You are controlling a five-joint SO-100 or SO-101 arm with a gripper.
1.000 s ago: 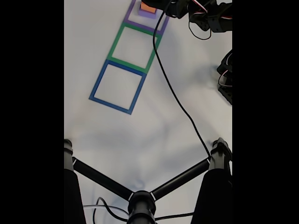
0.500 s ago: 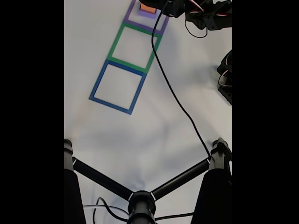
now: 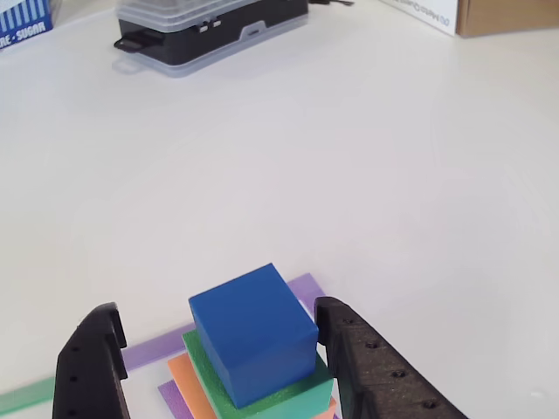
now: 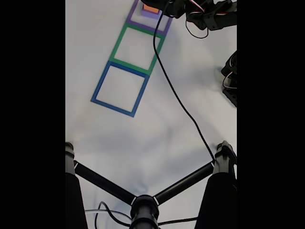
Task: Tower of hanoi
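White table [image 3: 367,175], gripper [image 3: 218,362] spread wide around blue cube [image 3: 253,332]

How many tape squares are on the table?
3, in a row in the fixed view: blue square nearest, green square in the middle, purple square farthest, partly cut off, holding the stack.

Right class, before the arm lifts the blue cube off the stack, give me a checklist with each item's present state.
1. Gripper open: ok.
2. Fingers either side of the blue cube: ok.
3. Cube on top, nothing on it: ok.
4. Fingers touching the cube: not yet, gaps show.
5. Stack order, green block over orange block: ok.
6. Green tape square and blue tape square free: ok.
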